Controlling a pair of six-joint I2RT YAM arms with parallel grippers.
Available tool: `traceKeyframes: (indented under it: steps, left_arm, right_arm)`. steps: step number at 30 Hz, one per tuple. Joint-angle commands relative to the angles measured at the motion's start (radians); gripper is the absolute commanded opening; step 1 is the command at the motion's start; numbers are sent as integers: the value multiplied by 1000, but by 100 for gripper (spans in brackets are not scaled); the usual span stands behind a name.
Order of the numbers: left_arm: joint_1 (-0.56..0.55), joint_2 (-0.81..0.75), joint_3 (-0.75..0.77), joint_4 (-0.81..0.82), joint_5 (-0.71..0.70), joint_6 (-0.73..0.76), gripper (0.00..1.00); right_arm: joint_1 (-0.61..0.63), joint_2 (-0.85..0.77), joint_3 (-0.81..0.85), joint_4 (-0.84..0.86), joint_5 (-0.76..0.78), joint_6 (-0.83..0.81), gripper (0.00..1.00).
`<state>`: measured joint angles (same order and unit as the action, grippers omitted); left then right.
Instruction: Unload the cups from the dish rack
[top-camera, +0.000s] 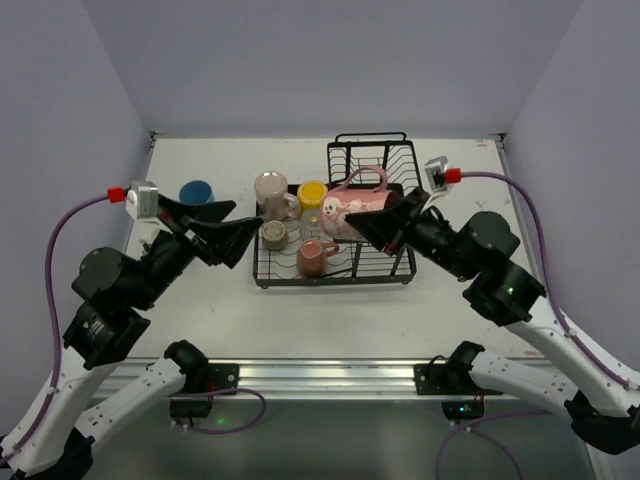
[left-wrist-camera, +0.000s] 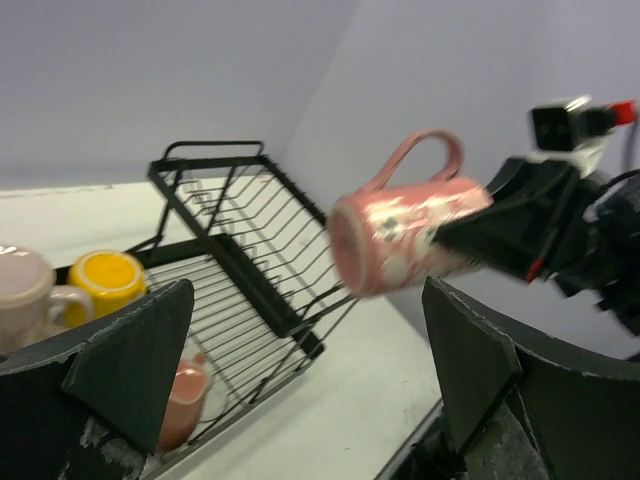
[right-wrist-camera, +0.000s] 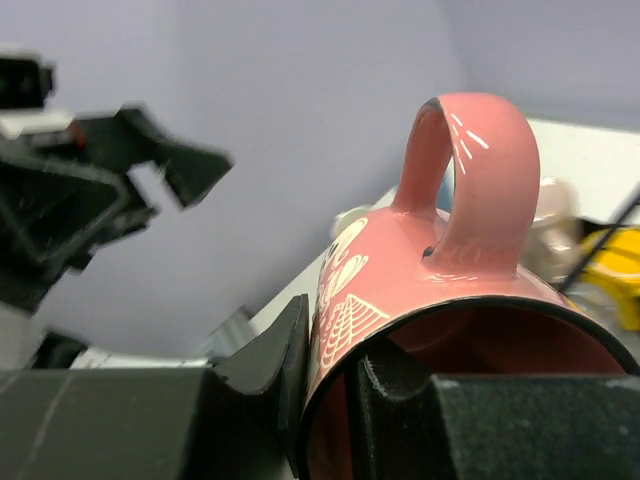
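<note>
The black wire dish rack stands mid-table. My right gripper is shut on the rim of a pink patterned mug and holds it on its side above the rack. In the right wrist view one finger is outside the mug's wall and the other is inside. My left gripper is open and empty at the rack's left edge. A yellow mug, a pale mug, a small beige cup and a reddish mug sit at the rack's left part.
A blue tumbler stands on the table left of the rack. The raised basket is at the rack's far side. The left wrist view shows the held mug, the rack and the yellow mug. Walls enclose the table.
</note>
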<state>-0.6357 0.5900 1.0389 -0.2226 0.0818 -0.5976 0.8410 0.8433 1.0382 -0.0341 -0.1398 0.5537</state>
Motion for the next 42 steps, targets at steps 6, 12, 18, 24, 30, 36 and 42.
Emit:
traceKeyframes:
  steps: [6,12,18,24,30,36,42]
  left_arm:
    - [4,-42,-167,-198,-175,131,100]
    - [4,-65,-312,-147,-162,59,100]
    - [4,-42,-394,-72,-126,19,100]
    - [4,66,-430,6,-115,9,100]
    - [1,185,-428,77,-157,22,100]
    - [-7,307,-425,167,-169,61,100]
    - [-21,386,-427,282,-166,120,100]
  right_arm:
    - [-322,36,360,-318,386,-224,0]
    - [-597,256,457,-411,433,-311,0]
    - [-804,509,557,-466,252,-290,0]
    - [-836,824,661,-532,197,-264,0]
    - [-836,1010,687,-530,189,-230,0]
    - [-836,1132,707,-532,189,-210,1]
    - [-836,1163,688,-521,192,-207,22]
